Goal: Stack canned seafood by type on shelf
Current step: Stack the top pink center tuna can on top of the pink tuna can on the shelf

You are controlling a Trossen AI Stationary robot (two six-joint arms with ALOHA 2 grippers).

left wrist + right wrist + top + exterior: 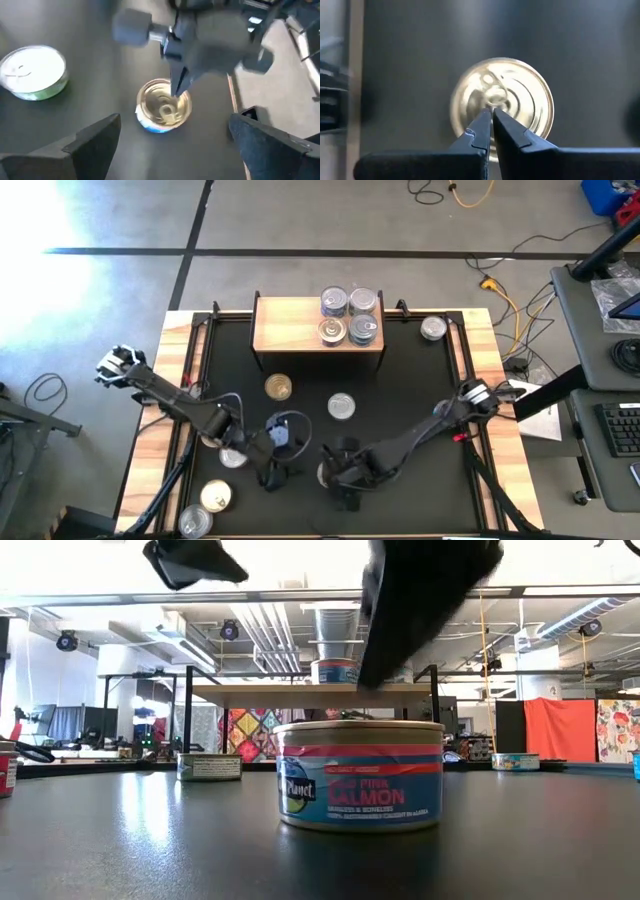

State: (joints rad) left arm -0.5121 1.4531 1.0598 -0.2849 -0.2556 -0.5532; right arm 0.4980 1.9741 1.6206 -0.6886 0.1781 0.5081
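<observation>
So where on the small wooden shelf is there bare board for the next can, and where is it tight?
The light-wood shelf is bare across its left half. Its right half is crowded by three silver-lidded cans and a gold-lidded one in a tight cluster. On the black table, the front is crowded: the shut right gripper hangs over a gold-lidded salmon can, with the open left gripper close beside.

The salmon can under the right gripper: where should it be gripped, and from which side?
Grip the salmon can across its round side wall, coming straight down from above. It stands upright and apart from other cans. The right gripper hangs shut above its gold lid and must open first.
</observation>
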